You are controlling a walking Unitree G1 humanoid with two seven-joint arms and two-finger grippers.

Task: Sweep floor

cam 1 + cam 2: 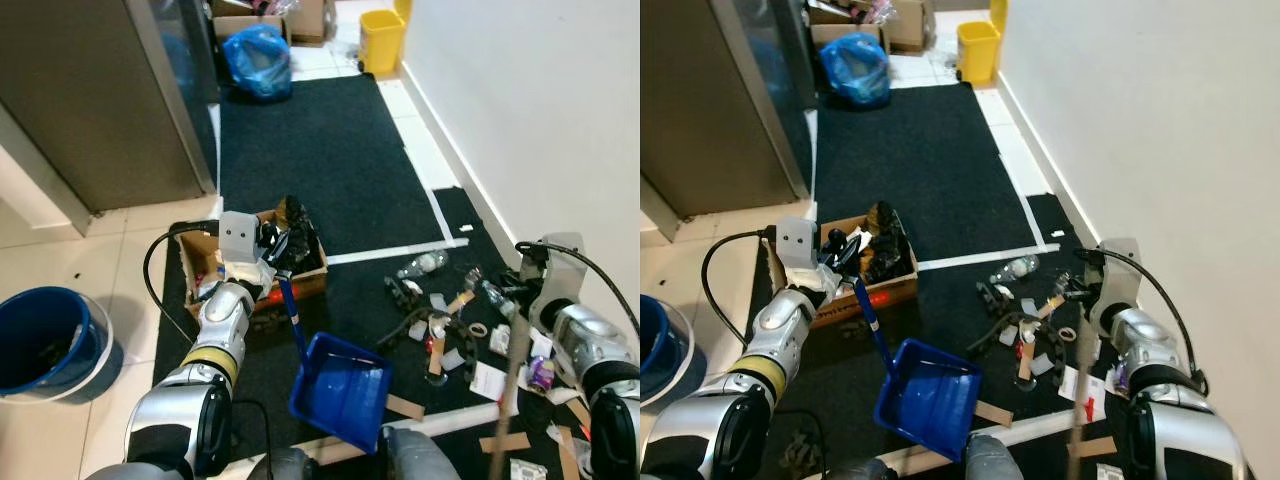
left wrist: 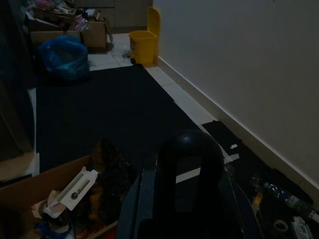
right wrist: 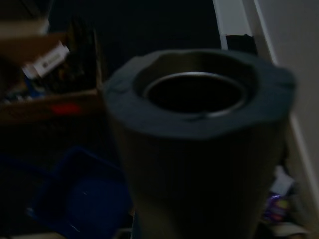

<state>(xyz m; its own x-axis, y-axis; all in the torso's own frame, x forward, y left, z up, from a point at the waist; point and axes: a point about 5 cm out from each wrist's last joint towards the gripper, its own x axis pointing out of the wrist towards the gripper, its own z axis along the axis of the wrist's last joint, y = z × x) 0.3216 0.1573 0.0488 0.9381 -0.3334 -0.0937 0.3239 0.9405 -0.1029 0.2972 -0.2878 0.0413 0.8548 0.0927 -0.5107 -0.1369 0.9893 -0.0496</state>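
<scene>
I hold a blue dustpan (image 1: 340,392) low over the black mat, its open scoop tilted downward. Its long blue handle (image 1: 291,308) rises to my left gripper (image 1: 280,262), which is shut on the top end; the handle's dark rounded end (image 2: 189,164) sits close in the left wrist view. On the right side, my right gripper (image 1: 512,306) is shut on a wooden broom pole (image 1: 511,390) that slants down to the floor. The pole's hollow top (image 3: 197,94) looms in the right wrist view. Litter (image 1: 440,330) and a plastic bottle (image 1: 422,265) lie scattered on the mat between dustpan and broom.
An open cardboard box (image 1: 307,277) full of junk sits just behind the dustpan handle. A blue bucket (image 1: 45,340) stands on the tiles at left. A grey cabinet (image 1: 90,100) is at back left, a white wall (image 1: 540,100) at right. Blue bag (image 1: 258,60) and yellow bin (image 1: 382,40) far off.
</scene>
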